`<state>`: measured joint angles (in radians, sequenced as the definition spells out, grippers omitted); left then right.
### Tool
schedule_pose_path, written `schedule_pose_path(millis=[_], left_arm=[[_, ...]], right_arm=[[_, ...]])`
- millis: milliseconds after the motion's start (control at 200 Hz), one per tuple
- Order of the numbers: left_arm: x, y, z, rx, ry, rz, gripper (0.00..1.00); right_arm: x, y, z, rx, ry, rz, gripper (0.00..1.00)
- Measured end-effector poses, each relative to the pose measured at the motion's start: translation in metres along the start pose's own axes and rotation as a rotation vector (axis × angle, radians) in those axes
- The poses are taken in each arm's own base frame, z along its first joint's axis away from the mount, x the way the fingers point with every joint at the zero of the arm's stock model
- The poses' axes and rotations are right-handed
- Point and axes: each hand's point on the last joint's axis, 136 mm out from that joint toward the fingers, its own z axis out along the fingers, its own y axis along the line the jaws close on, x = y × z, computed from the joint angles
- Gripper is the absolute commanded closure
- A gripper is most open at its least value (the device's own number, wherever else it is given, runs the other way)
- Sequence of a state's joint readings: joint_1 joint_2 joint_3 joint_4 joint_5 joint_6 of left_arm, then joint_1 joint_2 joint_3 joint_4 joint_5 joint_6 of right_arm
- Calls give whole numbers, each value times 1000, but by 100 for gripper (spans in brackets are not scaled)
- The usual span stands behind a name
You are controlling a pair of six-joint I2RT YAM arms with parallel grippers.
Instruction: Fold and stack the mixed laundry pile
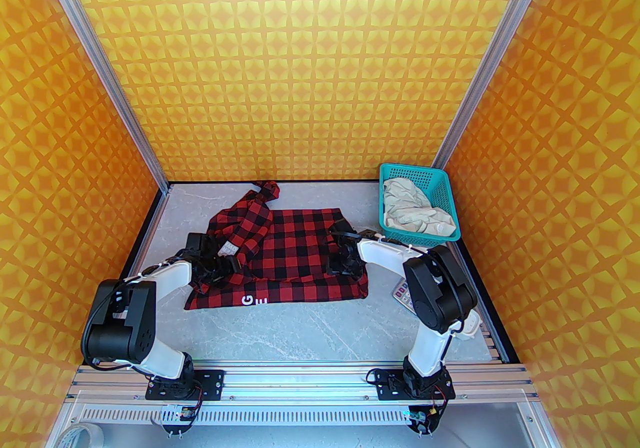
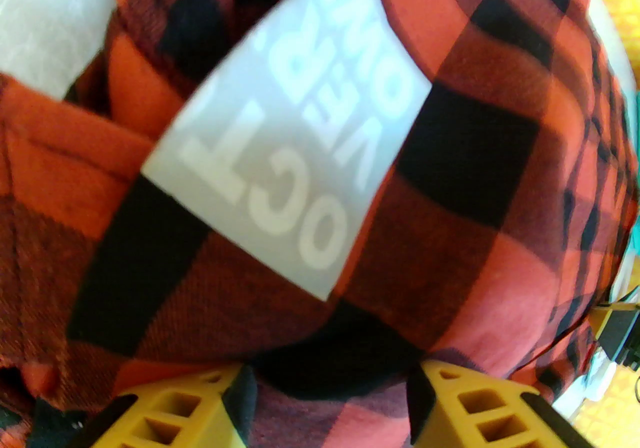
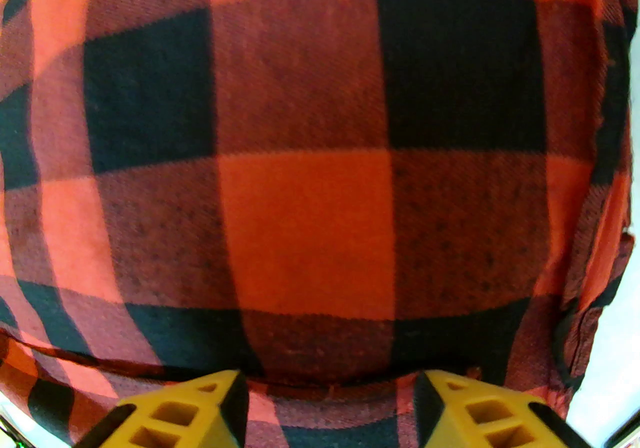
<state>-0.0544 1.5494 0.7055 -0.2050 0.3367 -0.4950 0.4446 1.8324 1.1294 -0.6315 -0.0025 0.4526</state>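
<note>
Left gripper (image 1: 220,268) and right gripper (image 1: 340,256) low on the shirt (image 1: 295,251), both released.
In the top view the shirt lies spread mid-frame on the table (image 1: 310,331), the left gripper at its left edge, the right gripper at its right edge. In each wrist view the yellow fingers (image 3: 200,401) stand apart at the bottom, plaid cloth in the gap. A white label (image 2: 285,150) sits mid-frame in the left wrist view. The cream garment (image 1: 415,210) lies in the basket (image 1: 412,169), to the shirt's upper right.
</note>
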Motion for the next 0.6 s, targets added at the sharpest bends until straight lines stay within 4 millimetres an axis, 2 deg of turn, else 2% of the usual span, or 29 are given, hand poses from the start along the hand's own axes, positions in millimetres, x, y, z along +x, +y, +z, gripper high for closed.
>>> schedule_pose_path(millis=[220,435,600], left_arm=[[8,12,-11,-13,-28,-28,44],[22,37,-30,-71,-23,-101,44],[33,45,-41,-106,1,-123,43]], right_arm=[[7,-2,-2,-29,-39,15,43],[39,-4,-10,-100,-42,46,44],[59,-8,-16,-117,-26,63,44]])
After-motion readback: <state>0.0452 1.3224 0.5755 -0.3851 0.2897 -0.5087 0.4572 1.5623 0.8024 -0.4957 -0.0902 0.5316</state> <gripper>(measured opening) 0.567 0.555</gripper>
